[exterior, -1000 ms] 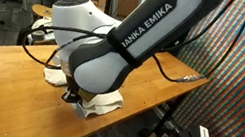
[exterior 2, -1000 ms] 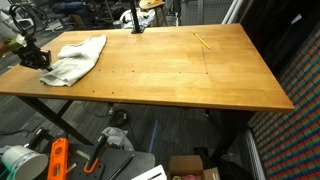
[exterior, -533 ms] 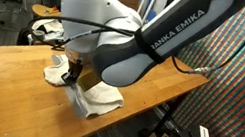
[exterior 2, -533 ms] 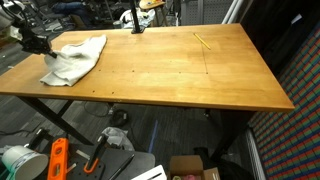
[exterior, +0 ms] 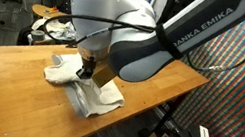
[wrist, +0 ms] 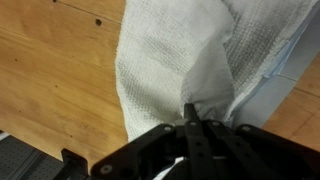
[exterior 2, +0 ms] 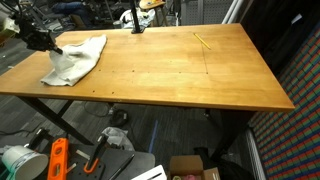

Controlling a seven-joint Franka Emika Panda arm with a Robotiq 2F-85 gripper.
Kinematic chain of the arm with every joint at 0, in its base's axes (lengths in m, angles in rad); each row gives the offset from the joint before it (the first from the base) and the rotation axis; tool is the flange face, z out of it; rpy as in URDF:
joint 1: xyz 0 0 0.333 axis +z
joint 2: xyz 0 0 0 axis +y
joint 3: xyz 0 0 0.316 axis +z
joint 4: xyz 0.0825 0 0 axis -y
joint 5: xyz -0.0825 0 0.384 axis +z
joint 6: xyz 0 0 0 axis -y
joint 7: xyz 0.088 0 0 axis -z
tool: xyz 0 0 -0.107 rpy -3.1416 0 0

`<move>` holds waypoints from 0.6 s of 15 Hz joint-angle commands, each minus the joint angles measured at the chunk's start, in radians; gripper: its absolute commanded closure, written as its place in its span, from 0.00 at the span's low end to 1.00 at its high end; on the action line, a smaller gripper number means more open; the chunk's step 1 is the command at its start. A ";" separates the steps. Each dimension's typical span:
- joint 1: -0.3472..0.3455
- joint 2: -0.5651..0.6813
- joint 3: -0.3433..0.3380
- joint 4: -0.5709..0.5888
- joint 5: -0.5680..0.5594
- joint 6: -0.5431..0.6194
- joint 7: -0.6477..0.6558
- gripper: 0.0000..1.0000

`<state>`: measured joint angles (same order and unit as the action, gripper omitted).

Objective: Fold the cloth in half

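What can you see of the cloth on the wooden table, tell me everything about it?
The cloth is off-white, plain fabric with a coarse textured weave, clear in the wrist view. It lies rumpled and partly doubled over near one end of the wooden table. The end effector is shut on a pinched fold, holding it up in a small peak, while the rest lies on the wood.

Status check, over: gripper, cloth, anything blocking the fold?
Gripper shut on cloth, pinched part lifted. Cloth rumpled near table corner, not yet halved. Thin yellow stick far off, apart from it.
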<state>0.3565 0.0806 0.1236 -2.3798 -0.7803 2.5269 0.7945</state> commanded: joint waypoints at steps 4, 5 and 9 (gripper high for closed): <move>-0.035 0.073 0.076 -0.015 0.091 -0.105 -0.204 0.99; -0.035 0.096 0.083 -0.011 0.122 -0.092 -0.251 0.99; -0.025 0.168 0.092 0.024 0.209 -0.100 -0.410 0.99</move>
<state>0.3405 0.2002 0.2005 -2.3933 -0.6310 2.4275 0.4970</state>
